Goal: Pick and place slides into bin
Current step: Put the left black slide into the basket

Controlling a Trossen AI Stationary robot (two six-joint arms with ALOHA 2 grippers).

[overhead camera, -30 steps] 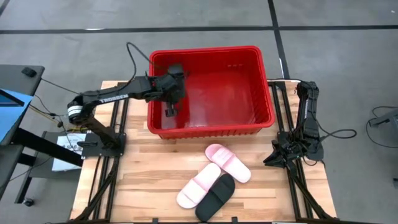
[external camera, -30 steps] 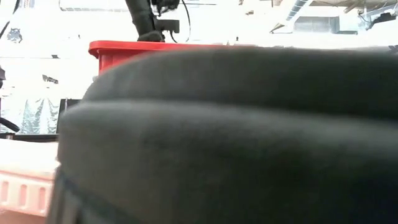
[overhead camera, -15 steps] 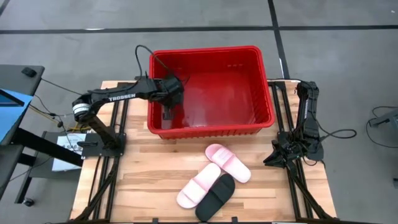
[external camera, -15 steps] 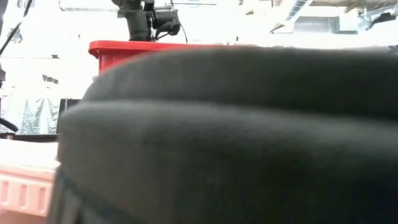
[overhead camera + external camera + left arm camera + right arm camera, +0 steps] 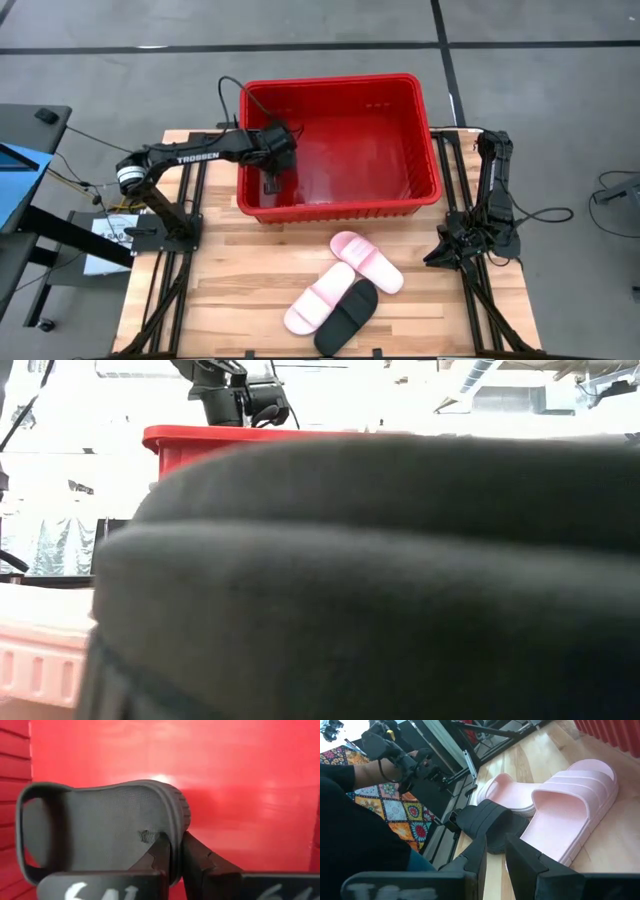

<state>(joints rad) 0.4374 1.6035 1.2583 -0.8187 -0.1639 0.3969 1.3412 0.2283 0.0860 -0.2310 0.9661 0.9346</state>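
My left gripper (image 5: 272,172) is inside the left part of the red bin (image 5: 340,80) and is shut on a black slide (image 5: 100,825). Two pale pink slides (image 5: 366,262) (image 5: 320,297) and a second black slide (image 5: 347,315) lie flat on the table in front of the bin. That black slide (image 5: 380,580) fills most of the low view. My right gripper (image 5: 440,255) rests at the table's right side, empty, with a narrow gap between its fingers (image 5: 496,855). My left gripper pinches the black slide's sole near its rounded end (image 5: 167,827), opposite the strap. One finger (image 5: 159,851) is on the textured face and the other (image 5: 192,852) is on the far face. The fingers point down into the bin. The slide hangs on edge against the red base (image 5: 240,780).
The bin's tall walls stand around my left gripper, and its left wall (image 5: 243,150) is close by. A person (image 5: 365,835) is beyond the table's near side in the right wrist view. Bare wood (image 5: 230,270) lies to the left of the slides.
My left gripper has moved down inside the bin, with its wrist turning. It stays shut on the black slide. The slides on the table and my right arm have kept still.
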